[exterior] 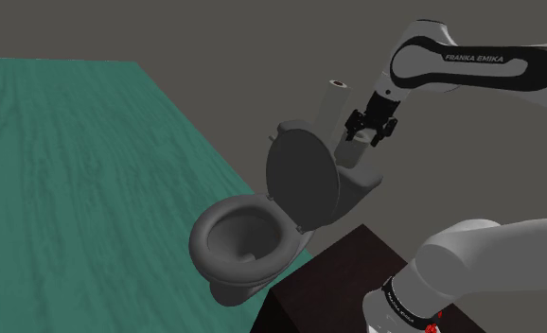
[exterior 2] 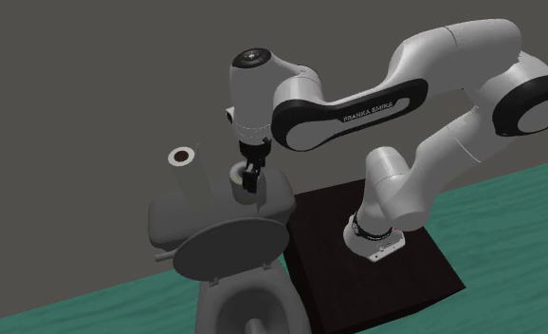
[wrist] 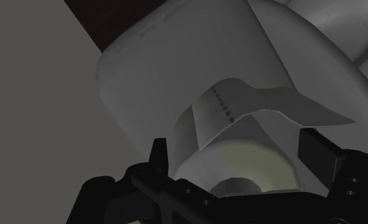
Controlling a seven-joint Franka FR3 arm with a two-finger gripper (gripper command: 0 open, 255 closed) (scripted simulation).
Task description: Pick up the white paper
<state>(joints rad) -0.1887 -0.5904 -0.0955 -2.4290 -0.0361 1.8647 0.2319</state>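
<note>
Nearest, in the shoulder view, the dark stand [exterior: 347, 274] sits at five o'clock. The grey toilet bowl [exterior: 210, 232] is at its nine o'clock, with the raised lid [exterior: 303, 180] just behind the bowl. Farther back, over the tank [exterior: 361, 182], the gripper [exterior: 364, 137] is open at the toilet paper roll [wrist: 195, 70], its black fingers spread and a loose sheet curling off the roll. Beyond, at the gripper's ten o'clock, a second roll [exterior: 335, 99] stands upright.

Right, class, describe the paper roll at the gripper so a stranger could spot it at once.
Find the grey toilet with its lid up, then the tank behind the lid. Of two paper rolls at its top, it is the lower roll at the black gripper, not the taller roll standing apart.
</note>
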